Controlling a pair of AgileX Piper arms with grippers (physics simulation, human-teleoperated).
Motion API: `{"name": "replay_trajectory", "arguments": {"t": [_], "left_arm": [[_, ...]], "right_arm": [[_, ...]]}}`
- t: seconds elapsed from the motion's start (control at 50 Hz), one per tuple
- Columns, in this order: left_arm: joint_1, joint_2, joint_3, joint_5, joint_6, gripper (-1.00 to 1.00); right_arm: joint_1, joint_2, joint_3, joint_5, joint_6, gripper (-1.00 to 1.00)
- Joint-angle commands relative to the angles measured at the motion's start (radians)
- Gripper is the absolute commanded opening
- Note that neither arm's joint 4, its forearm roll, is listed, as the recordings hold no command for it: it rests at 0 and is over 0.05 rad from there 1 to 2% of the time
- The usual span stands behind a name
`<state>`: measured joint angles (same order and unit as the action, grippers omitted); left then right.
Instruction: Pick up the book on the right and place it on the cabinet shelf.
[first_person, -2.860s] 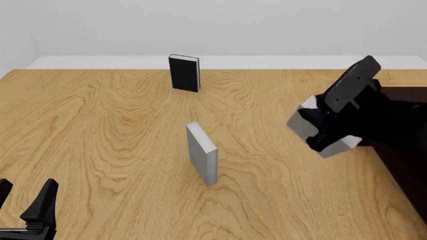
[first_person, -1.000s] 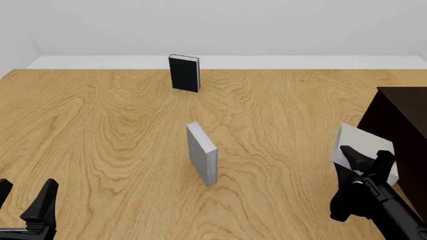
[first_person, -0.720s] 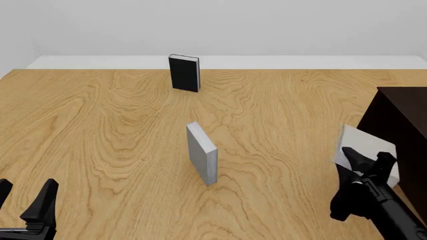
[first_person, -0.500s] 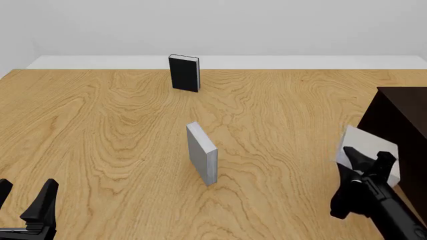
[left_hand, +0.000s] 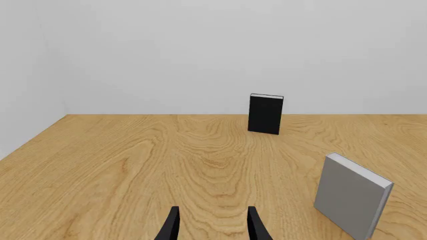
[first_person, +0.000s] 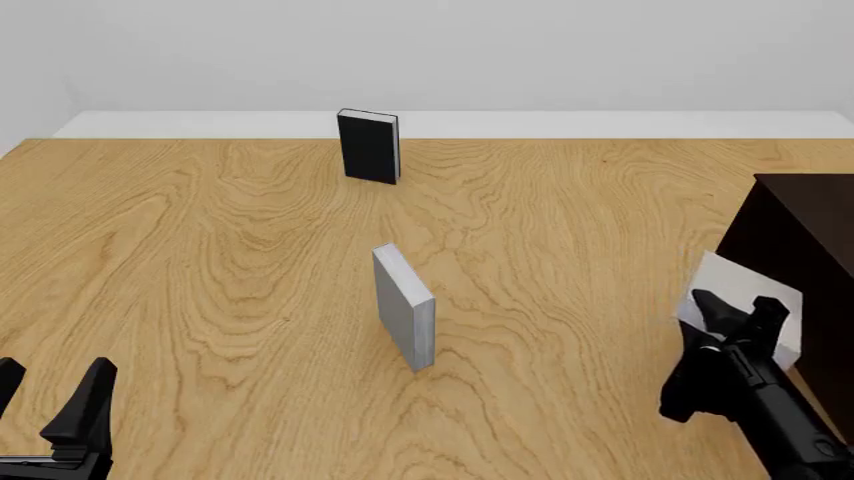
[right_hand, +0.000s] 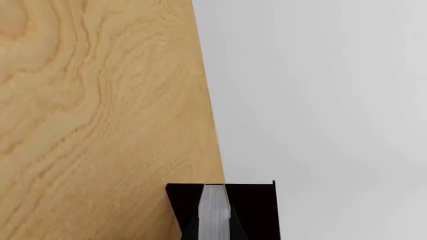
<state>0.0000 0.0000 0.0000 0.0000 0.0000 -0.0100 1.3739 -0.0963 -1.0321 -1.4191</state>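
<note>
The book (first_person: 747, 300) sits clamped in the right gripper (first_person: 738, 318), held off the worktop (first_person: 200, 250) just beside the near front of the dark cabinet (first_person: 801, 240). In the right wrist view its pale page edges (right_hand: 215, 210) show squeezed between the two fingers. So the pick-up looks done; the placing is left, since the book is not yet on the cabinet, though its exact height is hard to judge. The left gripper (first_person: 54, 415) rests idle, fingers spread wide.

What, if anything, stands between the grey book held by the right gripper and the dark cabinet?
Nothing visible. The book, clamped in the right gripper, sits right beside the cabinet; the other books stand away to the left.
</note>
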Motion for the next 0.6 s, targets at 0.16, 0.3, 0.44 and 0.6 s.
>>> {"name": "replay_trajectory", "arguments": {"t": [0.16,0.3,0.44,0.6], "left_arm": [[0.0,0.0,0.0,0.0,0.0,1.0],[0.0,0.0,0.0,0.0,0.0,1.0],[0.0,0.0,0.0,0.0,0.0,1.0],[0.0,0.0,0.0,0.0,0.0,1.0]], "right_arm": [[-0.057,0.021,0.005,-0.052,0.013,-1.0],[-0.084,0.017,0.022,-0.063,0.006,-1.0],[-0.114,-0.012,0.038,-0.057,-0.004,-1.0],[-0.135,-0.02,0.049,-0.061,-0.017,-1.0]]}}
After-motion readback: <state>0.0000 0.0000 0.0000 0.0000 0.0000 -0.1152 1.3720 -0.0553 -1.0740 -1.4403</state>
